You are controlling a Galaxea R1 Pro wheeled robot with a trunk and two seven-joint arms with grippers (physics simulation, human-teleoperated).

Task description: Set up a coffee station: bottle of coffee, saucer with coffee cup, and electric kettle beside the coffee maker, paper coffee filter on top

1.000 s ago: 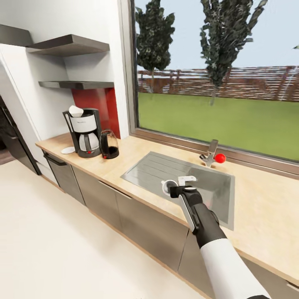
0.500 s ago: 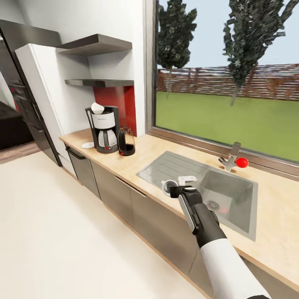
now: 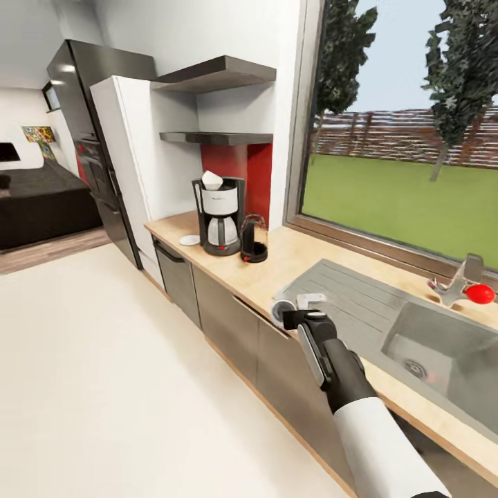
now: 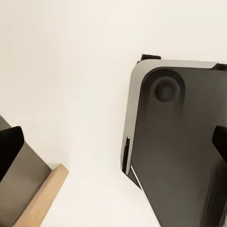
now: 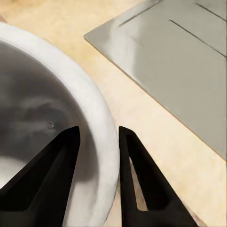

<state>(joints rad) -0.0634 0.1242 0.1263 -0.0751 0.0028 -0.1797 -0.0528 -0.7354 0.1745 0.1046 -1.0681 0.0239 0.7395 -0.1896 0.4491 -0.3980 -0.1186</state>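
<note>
Light wood-grain kitchen countertop (image 3: 290,266) runs over dark grey cabinets beneath a wide garden window, with a steel sink (image 3: 415,325) let into it.

Take the tall black coffee maker with white front panel and glass carafe (image 3: 220,216) as your landmark. It stands at the far end of the countertop, against the red wall panel. A white paper cone filter (image 3: 211,180) sits on top of it. The rounded clear-glass electric kettle with black base and handle (image 3: 254,239) stands just beside it, on the sink side. The small round flat white saucer (image 3: 189,240) lies just beside it on the other side, bare. No coffee jar can be made out near it.

Your right gripper (image 3: 296,310) is pinching the rim of the small white coffee cup (image 3: 281,310); the right wrist view shows one black finger (image 5: 45,179) inside the cup (image 5: 101,142) and the other outside its wall. The right arm reaches forward, forearm level, holding the cup above the countertop's front edge, well short of the coffee maker.

The step in hand looks like carrying the cup to the saucer. Next, you would need to close in on the coffee maker, reach past it and lower the cup onto the saucer.

The left wrist view shows pale floor and a dark panel; the left claw's state cannot be told.
</note>
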